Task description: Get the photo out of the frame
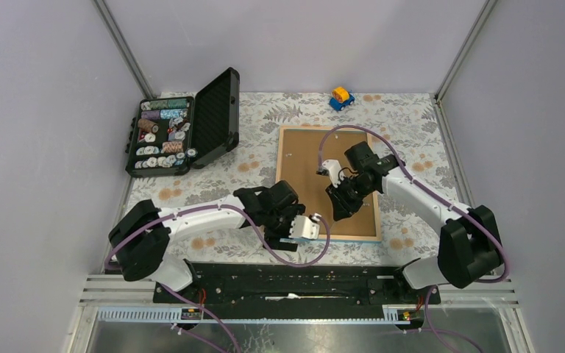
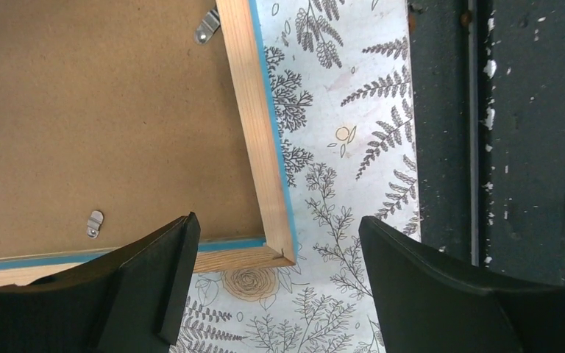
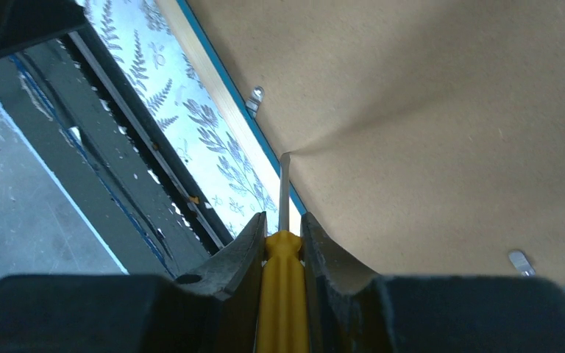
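Right gripper (image 3: 283, 243): jaws clamped on yellow-handled screwdriver (image 3: 283, 294), blade tip against the frame (image 1: 329, 184) backing board. Left gripper (image 2: 272, 287): jaws wide apart, empty, over frame's near corner. Frame face-down on surface (image 1: 404, 125).

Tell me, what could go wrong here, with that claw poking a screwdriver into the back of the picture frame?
1. The screwdriver tip rests on the brown backing board, not on a metal clip; pushing might gouge the board or harm whatever lies underneath.
2. The right claw pinches only the yellow handle, so the tool might twist or slip.
3. The left claw hangs open over the frame corner, holding nothing, so the frame may slide on the tablecloth.
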Robot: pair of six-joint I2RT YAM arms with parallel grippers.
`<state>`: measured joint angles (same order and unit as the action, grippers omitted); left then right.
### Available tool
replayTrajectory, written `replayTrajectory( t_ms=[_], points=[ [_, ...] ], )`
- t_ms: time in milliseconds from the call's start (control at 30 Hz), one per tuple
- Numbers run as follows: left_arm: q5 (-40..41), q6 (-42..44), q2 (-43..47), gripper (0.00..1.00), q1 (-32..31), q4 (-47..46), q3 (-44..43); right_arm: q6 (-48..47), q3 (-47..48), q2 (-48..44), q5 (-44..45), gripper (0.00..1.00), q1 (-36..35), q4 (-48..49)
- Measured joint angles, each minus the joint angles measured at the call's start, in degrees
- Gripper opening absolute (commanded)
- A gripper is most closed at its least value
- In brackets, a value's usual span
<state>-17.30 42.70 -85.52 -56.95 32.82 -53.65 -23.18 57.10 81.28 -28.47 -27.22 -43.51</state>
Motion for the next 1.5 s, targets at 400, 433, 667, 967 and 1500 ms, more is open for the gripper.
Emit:
replayTrajectory(
  t_ms=[400,433,667,967,1500],
  points=[
    [1.03,4.52,4.76,0.80,-0.72,-2.38,7.41,-0.28,0.09,3.72,-7.41,0.00,0.28,3.41],
    [1.20,5.38,4.76,0.80,-1.01,-2.99,7.41,-0.04,0.09,4.11,-8.07,0.00,0.28,3.91],
    [2.78,8.61,1.38,0.68,-2.82,-4.72,7.41,1.64,0.07,6.25,-11.37,0.00,0.28,7.67],
    [4.44,9.99,-0.74,0.42,-2.89,-6.43,7.41,1.07,0.42,7.26,-13.07,0.00,0.26,8.48],
    [4.50,9.64,-0.83,0.44,-2.89,-6.86,7.41,2.89,2.82,6.01,-16.63,0.00,-0.57,7.19]
  ],
)
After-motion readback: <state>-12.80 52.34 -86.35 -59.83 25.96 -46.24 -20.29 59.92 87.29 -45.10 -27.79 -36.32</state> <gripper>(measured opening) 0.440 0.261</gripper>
